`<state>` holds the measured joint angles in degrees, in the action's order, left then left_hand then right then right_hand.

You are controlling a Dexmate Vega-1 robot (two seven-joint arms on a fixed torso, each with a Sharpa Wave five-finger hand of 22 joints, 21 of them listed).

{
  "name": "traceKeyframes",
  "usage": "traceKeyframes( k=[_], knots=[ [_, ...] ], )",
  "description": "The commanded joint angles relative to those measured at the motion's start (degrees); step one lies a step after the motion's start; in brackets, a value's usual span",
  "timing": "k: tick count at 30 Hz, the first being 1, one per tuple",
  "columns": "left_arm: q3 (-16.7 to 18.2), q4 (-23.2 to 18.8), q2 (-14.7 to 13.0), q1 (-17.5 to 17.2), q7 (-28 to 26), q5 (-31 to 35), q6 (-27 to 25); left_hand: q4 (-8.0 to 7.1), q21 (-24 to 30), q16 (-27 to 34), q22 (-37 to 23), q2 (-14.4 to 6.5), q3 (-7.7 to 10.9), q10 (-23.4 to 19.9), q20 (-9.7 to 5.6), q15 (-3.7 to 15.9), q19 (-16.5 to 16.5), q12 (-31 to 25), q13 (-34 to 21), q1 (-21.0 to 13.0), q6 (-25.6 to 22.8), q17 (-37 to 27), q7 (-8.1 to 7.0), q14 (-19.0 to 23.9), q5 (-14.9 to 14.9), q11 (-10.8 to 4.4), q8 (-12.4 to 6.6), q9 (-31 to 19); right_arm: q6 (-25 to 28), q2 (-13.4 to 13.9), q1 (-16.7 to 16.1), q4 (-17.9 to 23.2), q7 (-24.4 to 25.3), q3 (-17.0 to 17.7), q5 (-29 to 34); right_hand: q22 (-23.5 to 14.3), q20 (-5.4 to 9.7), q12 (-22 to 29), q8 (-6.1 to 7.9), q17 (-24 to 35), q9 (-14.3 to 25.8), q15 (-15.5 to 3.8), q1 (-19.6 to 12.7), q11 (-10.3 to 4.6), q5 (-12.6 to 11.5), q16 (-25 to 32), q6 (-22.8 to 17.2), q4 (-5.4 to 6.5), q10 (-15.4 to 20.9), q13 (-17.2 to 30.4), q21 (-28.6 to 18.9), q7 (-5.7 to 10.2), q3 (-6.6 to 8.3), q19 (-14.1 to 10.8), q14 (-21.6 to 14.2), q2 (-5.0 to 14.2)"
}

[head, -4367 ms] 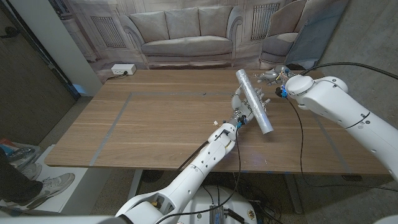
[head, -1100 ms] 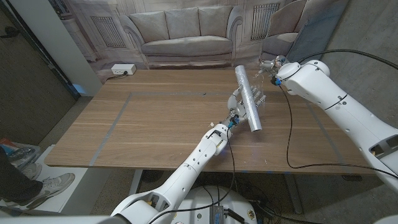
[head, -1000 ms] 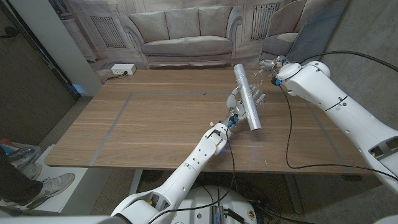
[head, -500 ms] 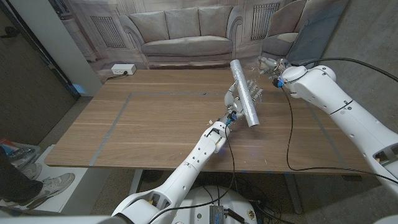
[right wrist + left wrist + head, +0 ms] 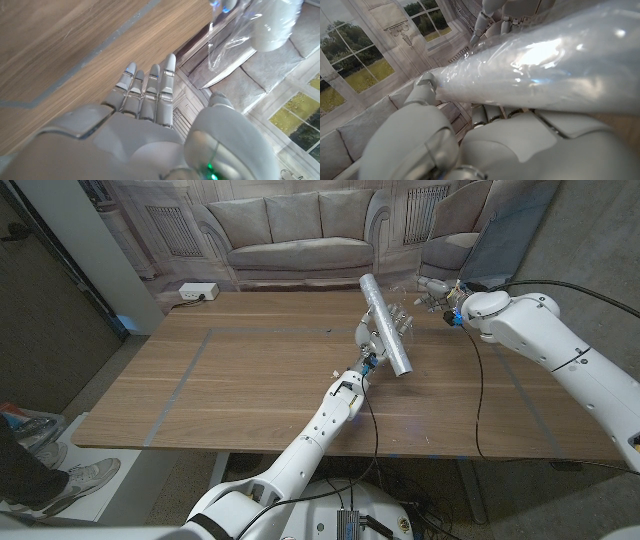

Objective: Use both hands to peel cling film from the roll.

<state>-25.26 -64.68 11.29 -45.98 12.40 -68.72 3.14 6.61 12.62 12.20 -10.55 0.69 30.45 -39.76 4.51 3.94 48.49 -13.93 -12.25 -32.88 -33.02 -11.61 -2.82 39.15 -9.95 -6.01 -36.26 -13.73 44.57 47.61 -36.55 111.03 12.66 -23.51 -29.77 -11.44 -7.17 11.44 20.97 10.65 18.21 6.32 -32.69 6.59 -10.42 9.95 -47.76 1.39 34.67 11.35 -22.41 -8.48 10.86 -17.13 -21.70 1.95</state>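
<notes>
My left hand [image 5: 368, 340] grips the cling film roll [image 5: 386, 330] and holds it tilted above the table's far right part. In the left wrist view its fingers [image 5: 510, 130] wrap the shiny roll [image 5: 545, 75]. A loose flap of clear film [image 5: 407, 318] hangs off the roll's right side. My right hand [image 5: 435, 290] hovers near the table's far edge, a short way right of the roll. In the right wrist view that hand [image 5: 150, 100] has straight fingers with nothing between them. The film flap [image 5: 227, 42] and the roll's end [image 5: 272, 25] lie beyond its fingertips.
A white power strip [image 5: 197, 292] lies at the table's far left. Tape lines [image 5: 190, 370] mark a rectangle on the wooden table [image 5: 250, 400]. A backdrop printed with a sofa [image 5: 290, 225] stands behind. A person's shoe [image 5: 75, 478] shows on the floor at the left.
My left hand has carried the roll left and a little away from me. My right hand has drawn back to the right, apart from the roll.
</notes>
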Motion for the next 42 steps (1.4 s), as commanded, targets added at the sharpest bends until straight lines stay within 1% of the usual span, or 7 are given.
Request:
traceKeyframes(
  k=[1, 12, 18, 21, 27, 37, 42],
  knots=[
    [0.28, 4.42, 1.65, 2.18, -0.99, 0.44, -1.42, -0.2, 0.03, -0.25, -0.1, -0.59, 0.17, 0.24, -0.25, 3.8, -0.11, 0.24, -0.18, -0.05, 0.08, -0.25, 0.17, -0.25, -0.21, 0.2, -0.12, -0.15, -6.24, 3.12, -1.13, -0.51, -5.97, -0.21, -1.87, 0.06, -0.05, -0.1, -0.3, -0.01, 0.27, -0.12, -1.69, -0.14, -0.35, -0.06, 0.79, -1.25, -0.88, 0.14, 0.35, 0.16, 0.56, 0.52, 0.9, 0.29],
    [0.45, 7.51, 3.23, 4.09, 1.41, 0.93, -2.4, -0.42, -0.01, -0.31, -0.1, -0.81, 0.1, 0.37, -0.35, 3.79, -0.13, 0.37, -0.19, 0.12, 0.29, -0.31, 0.37, -0.31, -0.16, 0.38, -0.19, -0.25, -5.99, 3.94, 0.18, -1.98, -8.05, -1.5, -2.14, 0.08, -0.15, -0.04, -0.34, 0.03, 0.4, 0.23, -2.09, -0.18, -0.29, 0.08, 0.78, -1.71, -1.58, 0.14, 0.62, 0.28, 0.8, 0.97, 1.5, 0.49],
    [0.35, 4.72, 2.84, 3.37, 3.22, 1.12, -2.8, -0.54, 0.0, -0.31, -0.1, -0.81, 0.0, 0.35, -0.31, 3.72, -0.06, 0.41, -0.2, 0.28, 0.22, -0.34, 0.38, -0.28, -0.13, 0.47, -0.3, -0.31, -0.47, 4.93, 4.52, -3.08, -11.71, -5.32, -0.82, 0.08, 0.04, -0.12, -0.18, 0.22, 0.51, 0.51, -1.39, 0.61, -0.22, 0.1, 0.17, -1.35, -2.54, 0.13, 0.73, -0.38, 0.79, 1.1, 2.45, 1.11],
    [0.23, 4.31, 2.71, 3.24, 3.65, 1.49, -2.39, -0.59, 0.0, -0.29, -0.1, -0.79, -0.06, 0.33, -0.29, 3.68, -0.03, 0.42, -0.2, 0.36, 0.28, -0.35, 0.41, -0.19, -0.12, 0.45, -0.32, -0.33, -0.49, 4.05, 4.41, -4.68, -11.73, -4.98, -1.67, 0.05, 0.37, -0.02, -1.55, 0.54, 0.44, 1.16, 3.46, 2.5, 0.42, 0.57, 1.98, 1.1, -4.52, 0.14, 1.02, -2.69, -0.91, 1.38, 3.26, 1.45],
    [0.25, 3.53, 2.28, 3.11, 4.01, 1.71, -2.18, -0.67, -0.02, -0.34, -0.1, -0.67, -0.2, 0.34, -0.31, 3.74, -0.05, 0.46, -0.21, 0.52, 0.33, -0.36, 0.3, -0.27, -0.09, 0.43, -0.37, -0.38, 3.58, 3.07, 5.15, -4.42, -7.18, -6.13, 0.57, 0.09, 0.3, 0.51, -2.13, 0.55, 0.36, 2.05, 6.06, 3.73, 0.39, 0.99, 2.3, 2.12, -4.31, 0.14, 0.8, -3.48, -2.22, 0.45, 2.54, 0.74],
    [0.87, 6.47, 2.84, 4.2, 2.65, 2.22, -0.9, -0.78, -0.08, -0.4, -0.1, -0.4, -0.48, 0.36, -0.35, 3.86, -0.13, 0.54, -0.22, 0.82, 0.48, -0.37, 0.34, -0.33, -0.07, 0.48, -0.44, -0.44, -8.96, 1.94, -1.12, -7.36, -11.03, 1.26, -7.14, 0.15, -0.16, 2.28, 0.14, 0.4, 0.91, 2.14, 9.44, 3.29, 0.01, 1.46, -3.81, 3.2, -0.6, 0.07, 0.52, -2.98, -3.92, -0.98, 0.46, -0.06],
    [1.1, 5.48, 2.85, 3.67, -0.29, 2.78, -0.45, -0.84, -0.11, -0.44, -0.1, -0.36, -0.56, 0.37, -0.39, 3.82, -0.15, 0.58, -0.22, 0.92, 0.67, -0.38, 0.39, -0.39, -0.09, 0.52, -0.43, -0.48, -16.14, 0.74, -4.34, -9.48, -13.62, 4.62, -11.61, 0.2, -0.43, 2.54, 0.64, 0.12, 1.44, 1.83, 6.57, 2.86, -0.56, 1.3, -4.5, 1.46, 0.22, 0.01, 0.67, -2.49, -2.05, -1.02, -0.35, 2.01]
  ],
)
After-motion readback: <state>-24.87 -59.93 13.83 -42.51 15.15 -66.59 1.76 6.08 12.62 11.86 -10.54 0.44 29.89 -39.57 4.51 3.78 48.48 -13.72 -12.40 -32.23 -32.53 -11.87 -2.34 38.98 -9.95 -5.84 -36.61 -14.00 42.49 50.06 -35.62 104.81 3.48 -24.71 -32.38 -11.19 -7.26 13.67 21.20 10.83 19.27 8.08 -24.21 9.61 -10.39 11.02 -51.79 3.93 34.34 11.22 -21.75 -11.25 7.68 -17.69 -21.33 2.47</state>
